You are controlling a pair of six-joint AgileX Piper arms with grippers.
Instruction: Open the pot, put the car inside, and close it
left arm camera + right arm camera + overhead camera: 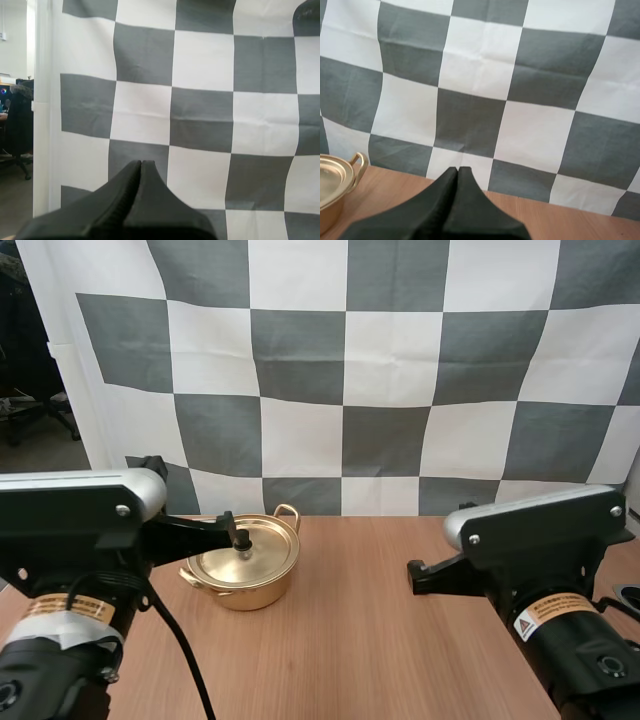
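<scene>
A golden pot (pixel 247 592) stands on the wooden table left of centre, its lid (pixel 250 562) on, with a black knob (pixel 241 541) in the middle. My left gripper (pixel 228 528) hovers well above and left of the knob; in the left wrist view its fingers (pixel 141 165) lie together as one dark wedge, shut on nothing. My right gripper (pixel 412 571) hangs above the table well to the right of the pot. It (pixel 458 170) is shut too, with the pot (pixel 331 202) and one loop handle (pixel 360 162) beside it.
Bare wooden table (pixel 370 650) stretches between the pot and my right arm and toward the front edge. A dark round object (pixel 626 593) lies at the table's right edge.
</scene>
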